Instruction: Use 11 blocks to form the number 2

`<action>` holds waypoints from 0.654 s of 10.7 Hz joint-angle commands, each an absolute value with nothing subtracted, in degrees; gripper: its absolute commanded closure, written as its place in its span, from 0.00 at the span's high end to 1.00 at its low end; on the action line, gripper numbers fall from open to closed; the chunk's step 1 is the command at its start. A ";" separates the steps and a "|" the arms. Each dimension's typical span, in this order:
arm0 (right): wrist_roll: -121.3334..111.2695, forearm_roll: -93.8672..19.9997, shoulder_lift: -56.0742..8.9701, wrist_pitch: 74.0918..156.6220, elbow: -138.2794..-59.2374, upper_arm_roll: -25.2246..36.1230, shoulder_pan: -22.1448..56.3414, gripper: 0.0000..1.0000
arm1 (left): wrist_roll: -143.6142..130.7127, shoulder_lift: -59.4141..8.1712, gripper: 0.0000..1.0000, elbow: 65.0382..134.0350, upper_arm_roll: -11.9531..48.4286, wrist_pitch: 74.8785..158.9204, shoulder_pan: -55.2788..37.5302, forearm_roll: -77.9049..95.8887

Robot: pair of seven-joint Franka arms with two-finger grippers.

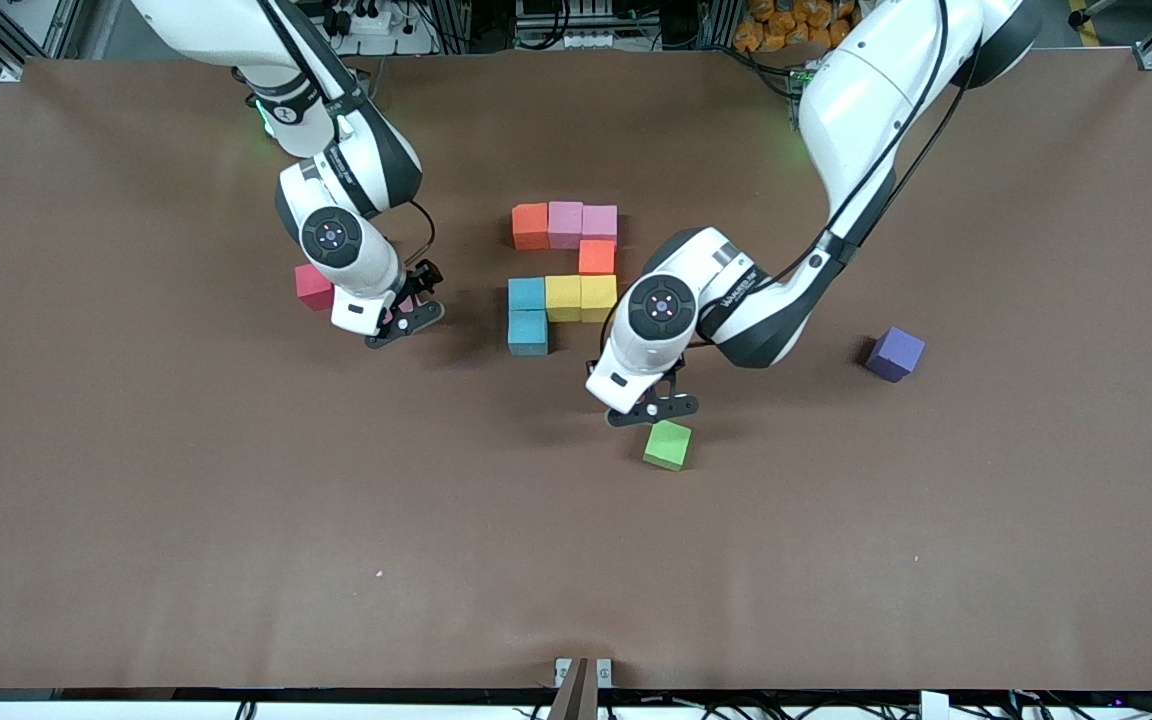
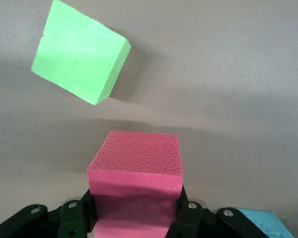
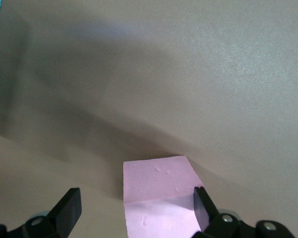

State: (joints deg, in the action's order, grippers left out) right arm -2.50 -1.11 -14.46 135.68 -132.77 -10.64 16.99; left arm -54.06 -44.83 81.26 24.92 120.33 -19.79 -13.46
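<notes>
**Hands work two pink cubes as the digit nears its base**

Front view: eight cubes of the unfinished number 2 [image 1: 564,275] sit mid-worktop [image 1: 136,520], an orange-pink-pink top bar, an orange cube under its last pink, a blue-yellow-yellow middle bar and a second blue cube [image 1: 528,333] starting the lower stroke. The left hand [image 1: 652,408] hangs just past the figure's lower edge, apparently bringing a piece for the bottom row. A green cube [image 1: 668,445] lies loose just beside it, nearer the camera than the figure. The right hand [image 1: 406,318] is low beside the figure, toward the right arm's end, with a red cube [image 1: 314,287] next to it. A purple cube [image 1: 895,354] sits well apart and is no part of the job.

Left wrist view: the left hand [image 2: 135,210] is clenched on a deep pink cube [image 2: 135,171], lifted clear of the worktop, the green cube ahead.

Right wrist view: the right hand [image 3: 134,208] stands spread wide, released, a pale pink cube [image 3: 156,196] resting between its fingers, likely lined up for a grasp.
</notes>
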 commanded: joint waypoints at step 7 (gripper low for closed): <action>-8.09 -1.23 -11.60 133.41 -133.94 -11.43 12.92 1.00 | -52.91 -52.29 0.36 68.82 22.15 120.14 -26.81 -12.66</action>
